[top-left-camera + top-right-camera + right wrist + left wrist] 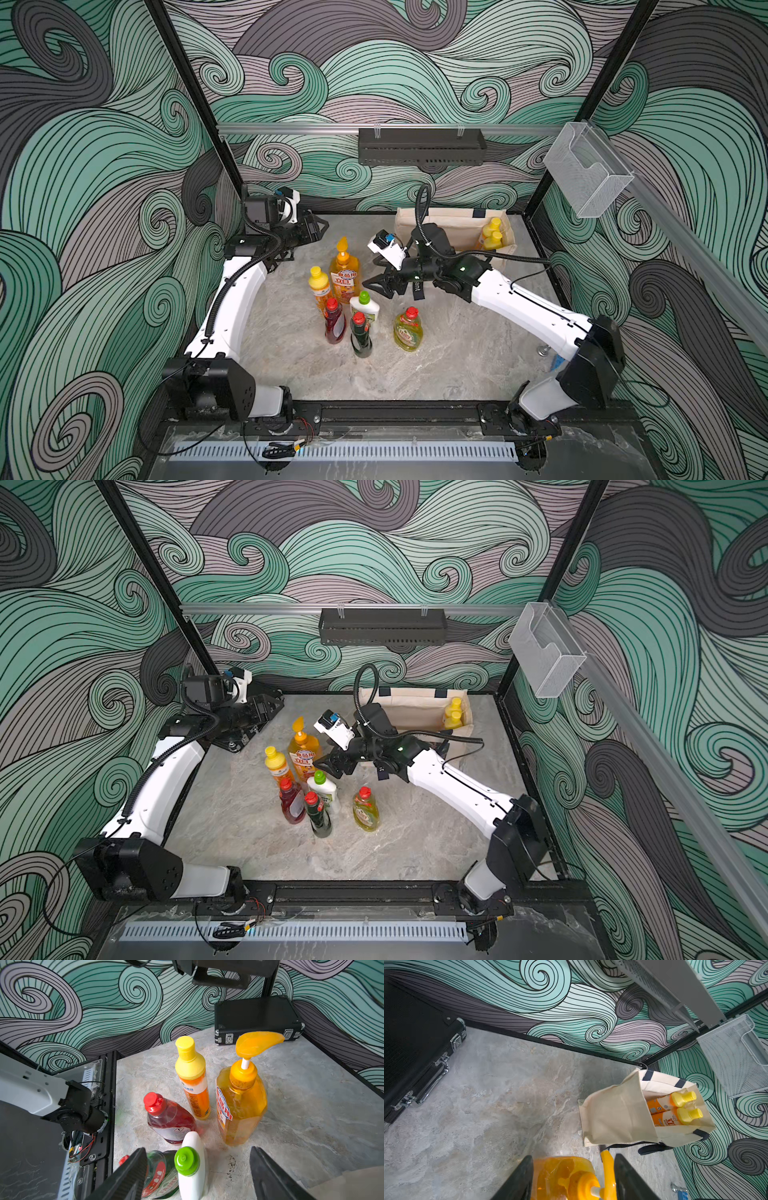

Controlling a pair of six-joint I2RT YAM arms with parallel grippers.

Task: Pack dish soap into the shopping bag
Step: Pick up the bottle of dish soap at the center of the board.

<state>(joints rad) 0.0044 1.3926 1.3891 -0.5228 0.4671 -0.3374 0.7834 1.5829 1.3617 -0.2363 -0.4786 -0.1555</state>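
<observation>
Upper right of a top view, against the back wall: the shopping bag [461, 220], upright, mouth open, two orange yellow-capped bottles [492, 236] already inside at its right end. Probably parked there to leave the middle of the bench [457, 365] free for reaching.

Left of centre, standing in a tight cluster, not yet packed: amber pump bottle [345, 272], a third orange bottle [319, 286] just beside it, red bottle [334, 322], dark-green bottle [360, 336], white green-capped bottle [365, 307]. A little apart to the right: yellow red-capped bottle [408, 330].

Right pincer [197, 1149]: jaws wide apart, empty, heading for the amber pump bottle right of centre in the right wrist view, probably for the next pick. Left pincer [573, 1158]: jaws apart too, not clamped on anything as far as visible, pump bottle in sight between the fingers at the frame's bottom edge.

In the way: close neighbours round the pump bottle, easy to topple; the right arm [434, 245] across the bag's front. Upper right of the right wrist view, well apart from the bottles: a black hard case [257, 1016].
</observation>
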